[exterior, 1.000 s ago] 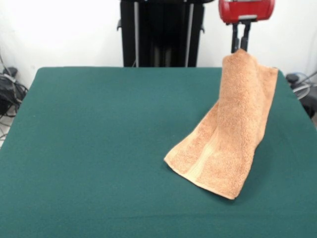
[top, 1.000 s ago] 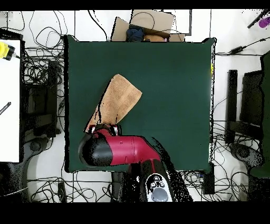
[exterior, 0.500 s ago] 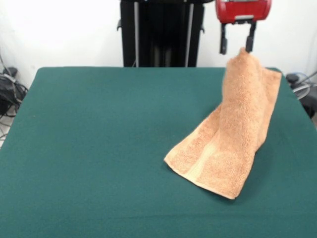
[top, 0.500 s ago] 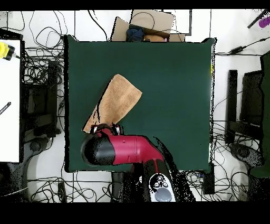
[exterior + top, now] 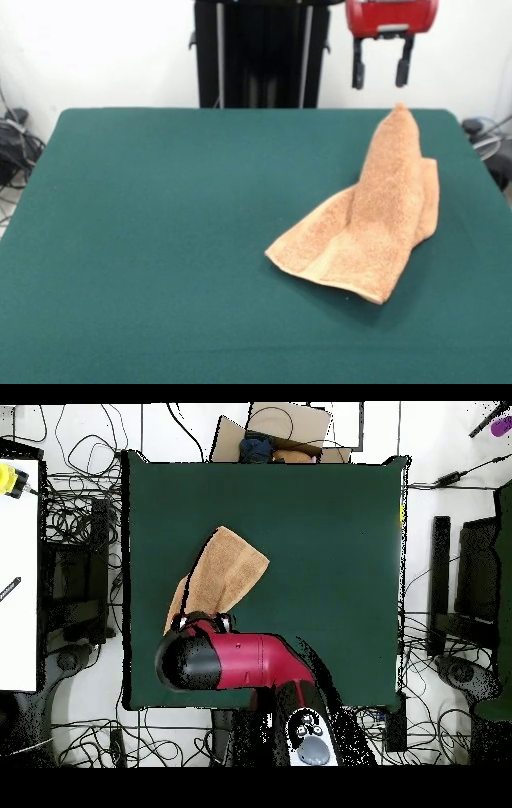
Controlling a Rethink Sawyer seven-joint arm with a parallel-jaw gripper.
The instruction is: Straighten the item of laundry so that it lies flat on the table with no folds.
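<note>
The gripper (image 5: 382, 68) is hanging with fingers (image 5: 358, 74) spread wide and empty above the towel (image 5: 368, 228), which is lying folded at the counter's (image 5: 160, 240) 3 o'clock.

The towel (image 5: 370, 232) is orange-tan terry cloth, its pile looped, rough and matt, with a flatter woven band showing near its lower edge. The worktop (image 5: 160, 240) has a dark green cloth-like cover, matt and even, with a fine felt-like nap and no sheen. The end effector (image 5: 382, 70) has a glossy red shell that looks like smooth plastic, and its black fingers (image 5: 359, 72) look smooth and hard with a dull finish.
</note>
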